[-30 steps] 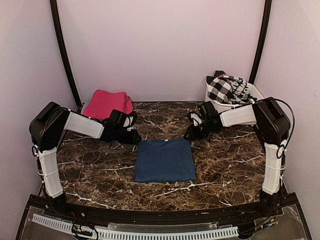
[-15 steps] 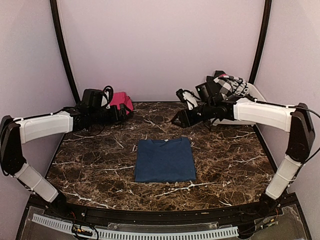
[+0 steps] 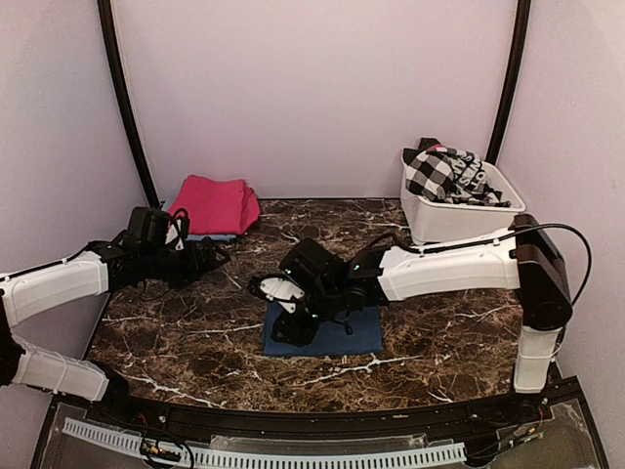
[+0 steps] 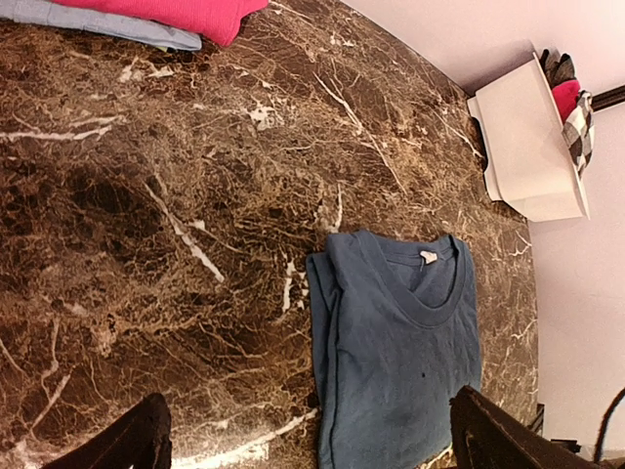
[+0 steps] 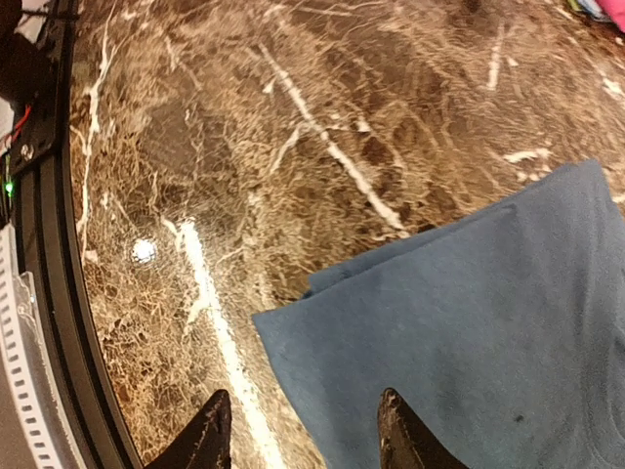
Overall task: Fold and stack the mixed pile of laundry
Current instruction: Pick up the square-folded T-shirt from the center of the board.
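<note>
Navy-blue shirt [image 3: 344, 335] lies folded mid-table [image 3: 195, 332]; pink cloth [image 3: 210, 203] is stacked back left, checked garment [image 3: 444, 174] in the tub [image 3: 459, 220].
Right gripper [image 5: 305, 435] is part-open, straddling the shirt's near-left corner and holding nothing; left gripper [image 4: 317, 440] is wide open, empty. Risk: pinching only the top layer, so the fold peels apart on lift, or dragging the shirt askew.

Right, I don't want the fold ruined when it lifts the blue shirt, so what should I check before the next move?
1. The blue shirt lies folded flat: ok.
2. The right gripper is open over its near-left corner: ok.
3. Shirt gripped: not ok.
4. The left gripper is open and empty: ok.
5. The pink cloth sits folded on the light-blue piece: ok.
6. The checked garment lies bunched in the white tub: ok.
</note>
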Available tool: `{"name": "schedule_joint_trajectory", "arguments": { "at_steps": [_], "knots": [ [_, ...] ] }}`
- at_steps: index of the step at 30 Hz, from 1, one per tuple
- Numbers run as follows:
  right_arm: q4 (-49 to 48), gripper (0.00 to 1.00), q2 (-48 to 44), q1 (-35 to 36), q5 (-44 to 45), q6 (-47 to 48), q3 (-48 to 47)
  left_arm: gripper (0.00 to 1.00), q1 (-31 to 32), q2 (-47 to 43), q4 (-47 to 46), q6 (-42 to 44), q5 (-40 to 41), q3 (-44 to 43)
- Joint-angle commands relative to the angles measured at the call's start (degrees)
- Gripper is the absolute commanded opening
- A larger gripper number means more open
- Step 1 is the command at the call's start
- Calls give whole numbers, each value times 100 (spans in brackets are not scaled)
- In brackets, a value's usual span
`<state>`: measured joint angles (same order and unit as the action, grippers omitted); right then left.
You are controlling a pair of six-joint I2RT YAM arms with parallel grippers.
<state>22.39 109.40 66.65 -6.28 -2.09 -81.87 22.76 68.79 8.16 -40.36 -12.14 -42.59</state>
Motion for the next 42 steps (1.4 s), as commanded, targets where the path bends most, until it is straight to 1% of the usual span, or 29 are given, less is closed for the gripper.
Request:
{"name": "schedule_joint_trajectory", "arguments": {
  "at_steps": [1,4,8,11,15,18,22,23,26,28,30,31,35,40,42],
  "knots": [
    [74,45,497,248,159,174,-485,99,0,-422,-144,-460,-259,468],
    [106,43,881,321,199,375,-738,99,0,-587,-217,-704,-250,715],
    [310,40,1371,508,450,530,-1070,99,0,-829,-204,-779,-136,920],
    [429,40,1691,617,726,585,-1251,99,1,-916,-149,-717,-40,984],
    [579,34,2019,669,1110,567,-1409,99,0,-825,1,-545,-158,952],
    [591,25,2024,673,1369,531,-1382,99,0,-715,-19,-458,-370,1069],
    [300,2,1562,662,1624,506,-1131,99,0,-571,-808,-604,-673,1508],
    [134,0,1389,652,1631,495,-1005,99,0,-481,-1089,-690,-705,1574],
    [-339,0,945,545,1566,428,-617,99,0,-215,-1555,-851,-952,1722],
    [-647,0,708,424,1427,347,-379,99,11,70,-1972,-999,-1225,1775],
    [-917,0,546,307,1262,260,-177,99,64,387,-2620,-1158,-1412,1853],
    [-999,0,508,261,1210,229,-124,99,135,454,-2742,-1246,-1444,1874],
    [-1140,0,461,165,1082,209,-110,99,389,882,-3306,-1531,-1440,1864],
    [-1197,0,475,162,967,215,-284,99,670,1709,-4315,-2096,-1498,1807],
    [-1222,0,472,162,920,220,-366,99,801,2030,-4521,-2279,-1486,1707]
  ]
}}
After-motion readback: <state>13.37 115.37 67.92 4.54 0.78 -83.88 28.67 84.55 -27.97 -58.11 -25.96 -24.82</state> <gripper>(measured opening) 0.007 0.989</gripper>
